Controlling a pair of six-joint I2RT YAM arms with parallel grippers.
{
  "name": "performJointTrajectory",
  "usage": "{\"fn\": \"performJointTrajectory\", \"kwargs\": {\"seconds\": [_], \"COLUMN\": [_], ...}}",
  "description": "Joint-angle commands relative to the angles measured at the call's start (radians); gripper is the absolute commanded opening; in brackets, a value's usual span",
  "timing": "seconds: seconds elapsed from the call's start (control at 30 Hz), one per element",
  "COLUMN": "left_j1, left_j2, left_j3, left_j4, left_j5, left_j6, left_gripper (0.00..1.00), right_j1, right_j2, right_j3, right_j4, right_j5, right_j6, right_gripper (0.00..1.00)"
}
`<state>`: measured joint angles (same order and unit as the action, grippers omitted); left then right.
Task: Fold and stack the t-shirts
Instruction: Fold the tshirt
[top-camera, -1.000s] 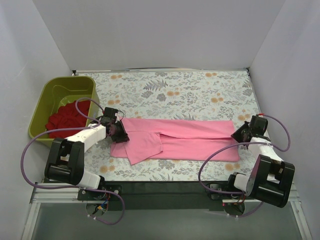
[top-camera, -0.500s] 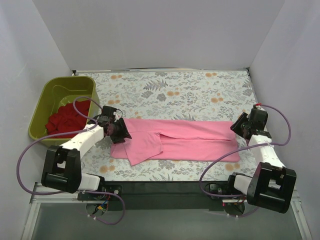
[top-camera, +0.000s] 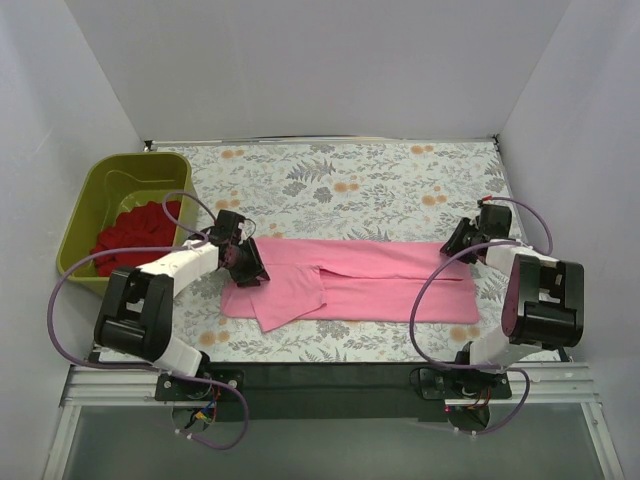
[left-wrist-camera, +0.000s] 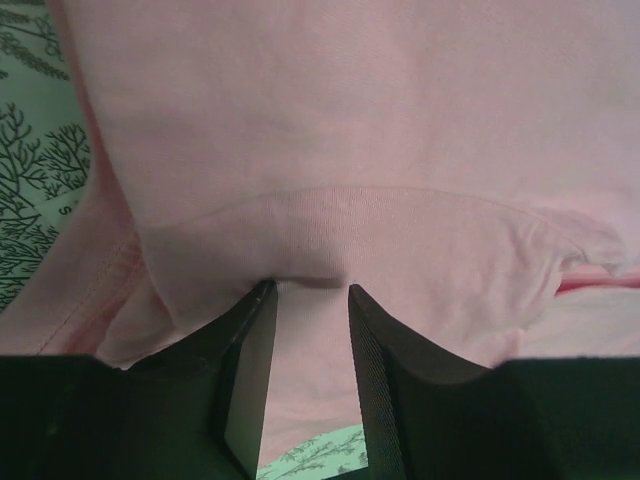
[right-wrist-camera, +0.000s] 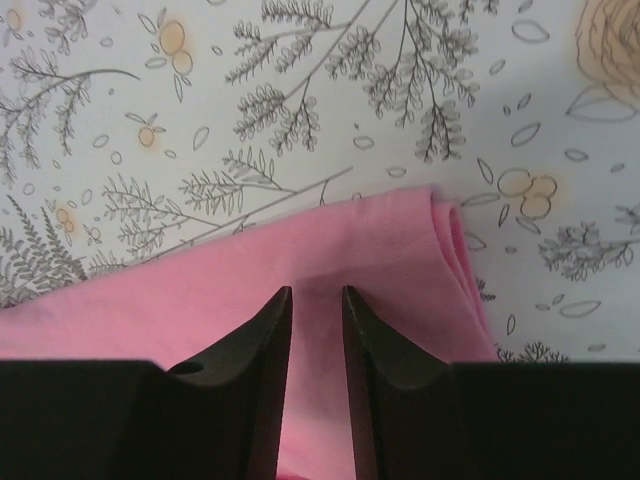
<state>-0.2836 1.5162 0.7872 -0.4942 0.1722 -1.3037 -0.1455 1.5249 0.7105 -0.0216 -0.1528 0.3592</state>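
**Top view.** Noted pink t-shirt (top-camera: 385, 280) flat on the floral table (top-camera: 350, 180), folded into a long band running left to right in front of both arm bases. Plain, no print, mostly smooth. Saw one flap angled out past the near edge toward the left end, and a seam-like line along the middle. Noted red t-shirt (top-camera: 135, 235) bunched in a heap inside the olive-green tub (top-camera: 125, 162) at far left, well apart from the pink one. Found left gripper (top-camera: 250, 270) down on the band's left end and right gripper (top-camera: 455, 246) at its far right corner.

**Left wrist view.** Filled almost wholly with pale pink cloth. Curved ribbed collar band arcing across above the fingertips (left-wrist-camera: 262, 300). Tips pushed against a soft fold just under that collar. Jaws parted by a narrow gap, with cloth showing through it. Cannot tell of any pinch on the cloth. Slivers of table print at left edge and bottom.

**Right wrist view.** Showed the rounded folded corner of the pink shirt, with several layers stacked at the edge, lying on the printed table. Jaws narrowly apart, tips over the cloth just inside its far edge. Cloth flat in the gap, nothing seen clamped.
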Motion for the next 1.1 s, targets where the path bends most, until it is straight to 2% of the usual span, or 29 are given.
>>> {"fn": "performJointTrajectory", "kwargs": {"seconds": [0.0, 0.2, 0.33, 0.37, 0.47, 0.53, 0.6, 0.73, 0.8, 0.93, 1.07], "left_j1": [0.012, 0.043, 0.066, 0.066, 0.063, 0.044, 0.024, -0.066, -0.084, -0.097, -0.1], "left_j2": [-0.002, -0.016, -0.022, -0.024, -0.03, -0.042, -0.048, -0.082, -0.083, -0.059, -0.007], "left_j3": [-0.069, -0.128, -0.132, -0.111, -0.036, 0.018, 0.098, 0.161, 0.143, 0.074, 0.049], "left_j4": [0.026, 0.036, 0.029, 0.029, 0.025, -0.004, -0.033, -0.079, -0.081, -0.04, -0.012], "left_j5": [-0.027, -0.033, -0.031, -0.027, -0.004, -0.017, -0.039, -0.097, -0.12, -0.12, -0.117], "left_j6": [-0.025, -0.039, -0.032, -0.032, -0.017, -0.005, -0.002, -0.032, -0.063, -0.104, -0.121], "left_gripper": [0.33, 0.26, 0.26, 0.27, 0.39, 0.48, 0.52, 0.6, 0.61, 0.61, 0.61], "right_j1": [-0.029, -0.114, -0.143, -0.14, -0.097, -0.028, 0.036, 0.283, 0.393, 0.503, 0.553], "right_j2": [0.07, 0.116, 0.078, 0.066, -0.012, -0.066, -0.115, -0.181, -0.192, -0.175, -0.152], "right_j3": [0.055, 0.055, 0.056, 0.055, 0.058, 0.067, 0.081, 0.078, 0.078, 0.087, 0.086], "right_j4": [0.077, 0.08, 0.051, 0.046, 0.023, -0.04, -0.096, -0.159, -0.184, -0.264, -0.34], "right_j5": [-0.008, 0.013, 0.004, -0.004, 0.01, 0.039, 0.064, 0.087, 0.09, 0.105, 0.087], "right_j6": [-0.011, 0.041, 0.058, 0.055, 0.017, -0.028, -0.061, -0.123, -0.143, -0.16, -0.167], "right_gripper": [0.29, 0.29, 0.29, 0.29, 0.31, 0.32, 0.35, 0.38, 0.4, 0.4, 0.4]}}
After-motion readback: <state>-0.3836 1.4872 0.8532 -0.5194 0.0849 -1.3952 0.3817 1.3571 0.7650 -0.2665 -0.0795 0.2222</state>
